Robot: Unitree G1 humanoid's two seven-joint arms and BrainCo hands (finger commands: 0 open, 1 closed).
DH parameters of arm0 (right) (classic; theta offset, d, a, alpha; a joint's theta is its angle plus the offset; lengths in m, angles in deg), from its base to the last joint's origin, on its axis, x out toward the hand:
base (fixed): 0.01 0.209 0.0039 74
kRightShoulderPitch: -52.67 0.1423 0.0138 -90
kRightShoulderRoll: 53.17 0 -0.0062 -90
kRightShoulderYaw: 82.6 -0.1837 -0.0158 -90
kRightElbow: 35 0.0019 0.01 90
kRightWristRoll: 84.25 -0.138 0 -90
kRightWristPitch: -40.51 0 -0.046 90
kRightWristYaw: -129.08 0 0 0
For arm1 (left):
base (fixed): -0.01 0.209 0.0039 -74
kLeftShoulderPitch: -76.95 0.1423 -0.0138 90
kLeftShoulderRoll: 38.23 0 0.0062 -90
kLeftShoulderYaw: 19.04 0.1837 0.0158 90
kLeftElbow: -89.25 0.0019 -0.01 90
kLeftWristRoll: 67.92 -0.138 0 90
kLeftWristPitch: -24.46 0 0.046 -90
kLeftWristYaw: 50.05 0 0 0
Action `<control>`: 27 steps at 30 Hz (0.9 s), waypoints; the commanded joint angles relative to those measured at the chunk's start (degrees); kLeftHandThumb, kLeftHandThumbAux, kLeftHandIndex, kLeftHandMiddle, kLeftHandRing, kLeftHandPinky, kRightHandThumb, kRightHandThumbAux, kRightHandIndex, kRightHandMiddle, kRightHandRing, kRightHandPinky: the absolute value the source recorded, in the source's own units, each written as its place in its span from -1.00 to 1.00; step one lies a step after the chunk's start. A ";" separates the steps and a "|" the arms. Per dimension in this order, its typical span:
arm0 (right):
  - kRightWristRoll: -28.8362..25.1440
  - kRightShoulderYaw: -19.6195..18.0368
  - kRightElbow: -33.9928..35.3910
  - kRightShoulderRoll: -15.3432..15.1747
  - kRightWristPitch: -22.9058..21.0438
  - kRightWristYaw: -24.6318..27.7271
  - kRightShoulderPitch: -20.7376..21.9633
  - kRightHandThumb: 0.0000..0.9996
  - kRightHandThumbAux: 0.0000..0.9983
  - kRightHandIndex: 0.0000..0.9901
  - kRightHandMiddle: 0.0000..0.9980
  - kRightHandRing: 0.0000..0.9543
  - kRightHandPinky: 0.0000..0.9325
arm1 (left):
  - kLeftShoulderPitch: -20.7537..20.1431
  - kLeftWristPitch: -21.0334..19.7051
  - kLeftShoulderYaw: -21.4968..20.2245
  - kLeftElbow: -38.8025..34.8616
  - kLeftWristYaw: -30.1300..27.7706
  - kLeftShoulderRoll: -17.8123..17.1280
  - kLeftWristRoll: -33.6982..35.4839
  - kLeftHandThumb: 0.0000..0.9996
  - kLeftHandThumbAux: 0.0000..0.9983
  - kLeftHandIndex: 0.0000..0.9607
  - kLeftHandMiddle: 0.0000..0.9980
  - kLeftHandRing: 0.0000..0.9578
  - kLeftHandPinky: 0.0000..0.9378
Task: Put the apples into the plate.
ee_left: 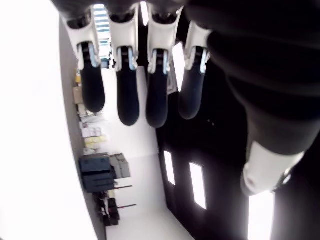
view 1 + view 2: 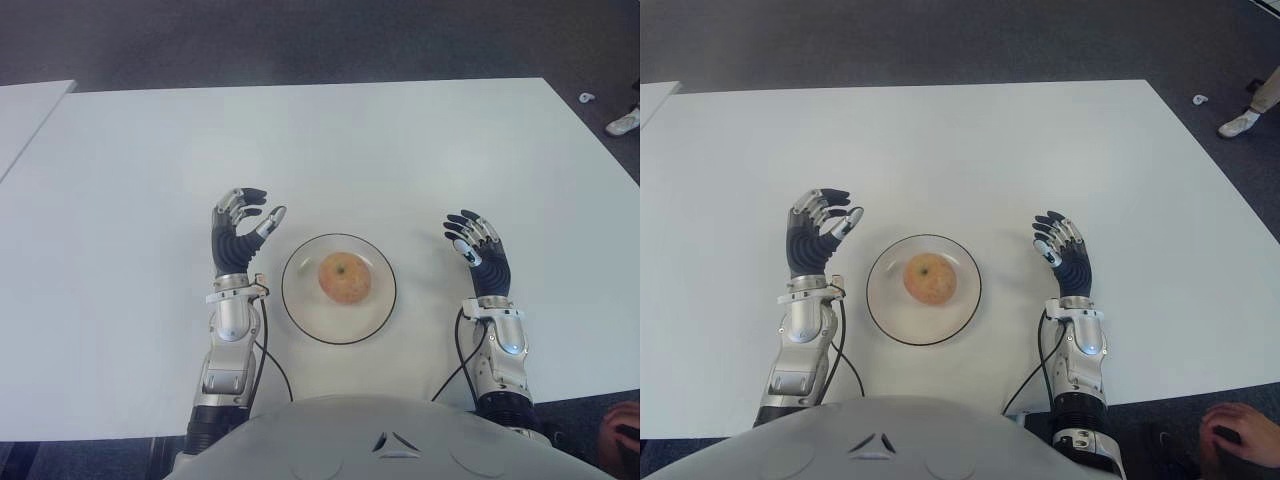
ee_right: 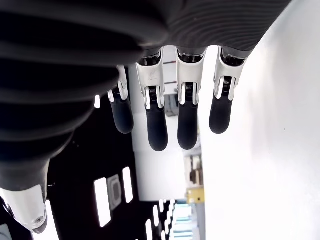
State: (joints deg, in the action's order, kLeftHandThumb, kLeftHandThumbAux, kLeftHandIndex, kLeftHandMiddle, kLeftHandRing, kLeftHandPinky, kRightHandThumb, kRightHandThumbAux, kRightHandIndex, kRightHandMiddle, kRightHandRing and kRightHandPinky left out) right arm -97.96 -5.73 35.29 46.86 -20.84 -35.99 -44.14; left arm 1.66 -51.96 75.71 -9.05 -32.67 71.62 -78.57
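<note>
One reddish-yellow apple lies in the middle of a white plate with a dark rim, on the white table just in front of me. My left hand is just left of the plate, fingers relaxed and holding nothing. On the other side, a little farther from the rim, my right hand is also open and empty. Both wrist views show only the spread fingers with nothing between them. No other apple is in view.
The white table stretches wide beyond the plate. A second white table edge shows at the far left. A person's shoe is on the floor at the far right, and a person's hand shows at the near right corner.
</note>
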 commanded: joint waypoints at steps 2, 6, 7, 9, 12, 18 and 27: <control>-0.59 -0.31 -1.81 0.27 -1.30 0.23 -1.29 -0.22 0.22 -0.57 -0.39 -0.42 -0.42 | 0.57 -0.45 0.47 2.87 2.58 4.56 1.31 0.36 0.43 -0.14 -0.21 -0.17 -0.15; -0.60 -0.41 -1.78 0.27 -1.33 0.35 -1.30 -0.22 0.22 -0.57 -0.39 -0.42 -0.42 | 0.82 -1.02 0.85 3.27 3.24 4.22 1.38 0.36 0.44 -0.15 -0.22 -0.18 -0.15; -0.62 -0.44 -1.63 0.27 -1.38 0.38 -1.39 -0.22 0.22 -0.57 -0.39 -0.42 -0.42 | 0.99 -1.31 1.00 3.21 3.25 4.14 1.42 0.36 0.44 -0.15 -0.23 -0.18 -0.16; -0.64 -0.50 -1.44 0.28 -1.43 0.45 -1.50 -0.22 0.22 -0.57 -0.39 -0.42 -0.42 | 1.33 -1.71 1.26 3.40 3.09 3.93 1.60 0.35 0.44 -0.15 -0.23 -0.18 -0.17; -0.67 -0.57 -1.27 0.26 -1.53 0.51 -1.56 -0.22 0.22 -0.57 -0.39 -0.42 -0.42 | 1.73 -1.96 1.51 3.86 2.75 3.64 1.99 0.35 0.44 -0.15 -0.24 -0.19 -0.18; -0.81 -0.73 -0.81 0.12 -1.84 0.65 -1.67 -0.22 0.22 -0.57 -0.39 -0.42 -0.42 | 2.62 -2.97 1.75 4.72 1.22 2.80 3.84 0.35 0.44 -0.16 -0.26 -0.21 -0.21; -1.00 -1.04 -0.50 -0.08 -2.27 0.90 -1.65 -0.22 0.22 -0.57 -0.39 -0.42 -0.42 | 3.16 -4.83 1.68 5.40 -0.09 1.92 5.14 0.35 0.44 -0.16 -0.28 -0.23 -0.22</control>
State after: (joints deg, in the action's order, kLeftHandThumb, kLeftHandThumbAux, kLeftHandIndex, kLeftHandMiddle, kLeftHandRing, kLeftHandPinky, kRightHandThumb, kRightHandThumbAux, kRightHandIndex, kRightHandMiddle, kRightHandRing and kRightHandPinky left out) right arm -98.19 -6.65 35.68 46.67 -21.30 -35.20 -44.47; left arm 4.10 -55.63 76.69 -4.64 -31.93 71.24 -74.05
